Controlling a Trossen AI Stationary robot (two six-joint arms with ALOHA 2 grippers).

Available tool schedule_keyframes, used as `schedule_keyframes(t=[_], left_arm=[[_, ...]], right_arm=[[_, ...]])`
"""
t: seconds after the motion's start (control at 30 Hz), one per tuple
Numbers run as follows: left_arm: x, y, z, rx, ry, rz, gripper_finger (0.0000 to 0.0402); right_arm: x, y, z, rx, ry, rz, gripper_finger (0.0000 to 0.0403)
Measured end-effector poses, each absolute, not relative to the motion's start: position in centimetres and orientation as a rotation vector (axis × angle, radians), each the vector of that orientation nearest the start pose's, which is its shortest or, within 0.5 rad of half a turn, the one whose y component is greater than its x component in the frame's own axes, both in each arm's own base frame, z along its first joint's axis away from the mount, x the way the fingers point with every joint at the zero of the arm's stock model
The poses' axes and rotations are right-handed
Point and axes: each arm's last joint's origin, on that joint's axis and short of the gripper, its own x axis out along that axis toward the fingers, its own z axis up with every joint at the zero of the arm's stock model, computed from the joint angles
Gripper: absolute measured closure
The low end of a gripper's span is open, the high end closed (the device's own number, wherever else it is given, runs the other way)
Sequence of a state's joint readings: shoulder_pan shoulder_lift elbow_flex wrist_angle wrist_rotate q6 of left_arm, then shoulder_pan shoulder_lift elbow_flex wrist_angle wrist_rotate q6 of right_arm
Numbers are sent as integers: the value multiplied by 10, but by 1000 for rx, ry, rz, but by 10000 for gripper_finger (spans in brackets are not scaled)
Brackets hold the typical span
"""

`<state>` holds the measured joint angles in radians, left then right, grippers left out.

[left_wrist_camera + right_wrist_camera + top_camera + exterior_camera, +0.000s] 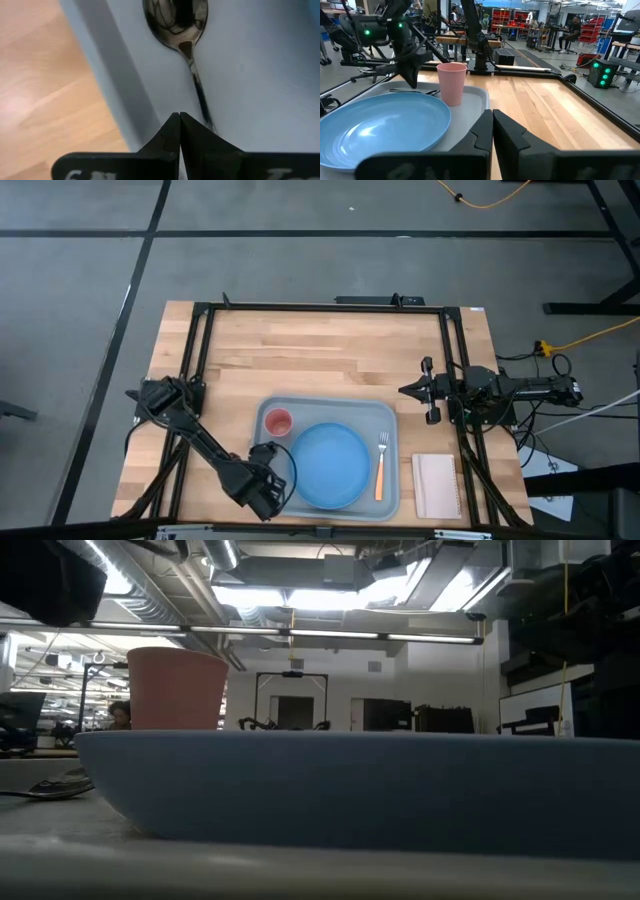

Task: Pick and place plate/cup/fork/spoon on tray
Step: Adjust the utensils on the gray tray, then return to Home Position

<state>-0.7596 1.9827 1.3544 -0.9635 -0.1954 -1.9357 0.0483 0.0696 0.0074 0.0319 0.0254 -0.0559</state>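
The pale blue-grey tray [385,408] holds the blue plate [330,465], the pink cup [278,421] at its far left corner and the orange-handled fork [381,467] to the right of the plate. The dark spoon [176,20] lies flat on the tray floor beside the tray's left rim [107,75]. My left gripper [179,119] points down, shut, just over the spoon's handle end; in the high view it [268,478] hides the spoon. My right gripper [405,390] waits shut, level, at the table's right side. My left gripper stands with shut fingers over the spoon's handle end [206,112], coming from above. The handle runs under one finger [210,137], to the side of the seam between the two. Whether that finger touches the handle I cannot tell. The spoon lies flat on the tray.
A white rectangular pad [436,485] lies on the wood right of the tray. A black frame [200,360] runs along the table's edges. Bare wood [320,355] lies between the tray and the far edge.
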Motion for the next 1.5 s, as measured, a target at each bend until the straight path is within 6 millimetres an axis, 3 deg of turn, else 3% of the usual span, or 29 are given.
schedule_keyframes(t=[0.57, 1.17, 1.3, 1.5], left_arm=[[280, -229, 151, -889, 1189, 930, 401], [285, -225, 154, -890, 1195, 901, 401], [277, -220, 174, -888, 1216, 883, 401], [263, -208, 232, -896, 1089, 715, 400]], right_arm=[[101, 4, 164, -57, 30, 24, 386], [101, 4, 164, -57, 30, 24, 386], [101, 4, 164, -57, 30, 24, 386], [101, 4, 164, -57, 30, 24, 386]])
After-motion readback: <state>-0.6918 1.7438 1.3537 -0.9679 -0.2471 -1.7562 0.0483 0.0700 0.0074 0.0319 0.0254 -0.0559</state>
